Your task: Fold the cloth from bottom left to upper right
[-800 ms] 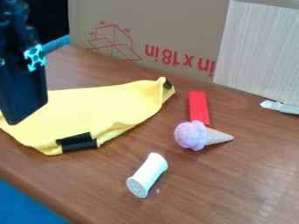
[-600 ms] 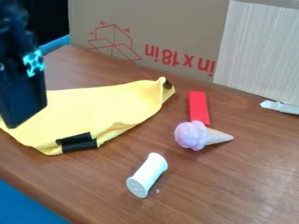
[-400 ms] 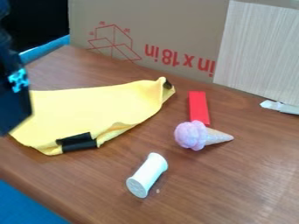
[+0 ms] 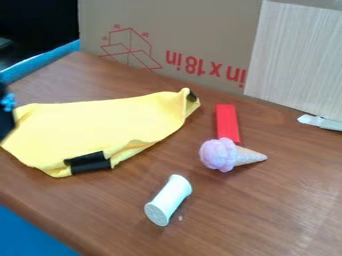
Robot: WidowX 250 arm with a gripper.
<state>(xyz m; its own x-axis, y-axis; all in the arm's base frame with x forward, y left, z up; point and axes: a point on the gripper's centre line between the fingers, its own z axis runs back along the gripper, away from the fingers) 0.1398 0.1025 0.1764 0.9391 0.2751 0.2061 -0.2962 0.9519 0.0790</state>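
The yellow cloth (image 4: pixel 93 125) lies on the left half of the wooden table, with rumpled edges on its right and lower sides. A black patch marks its lower edge, and a small dark tip is at its upper right corner. At the far left edge of the view, a small part of the black gripper (image 4: pixel 6 115) overlaps the left end of the cloth. Its fingertips are hidden from sight.
Right of the cloth are a red block (image 4: pixel 227 123) and a toy ice cream cone (image 4: pixel 228 154). A white spool (image 4: pixel 168 200) lies nearer the front. Cardboard (image 4: pixel 180 40) stands behind the table (image 4: pixel 267 215); a whitish object (image 4: pixel 320 122) is at the right edge.
The gripper has moved left, mostly out of the view, uncovering more of the cloth's left side. The cloth and the other objects have kept their places.
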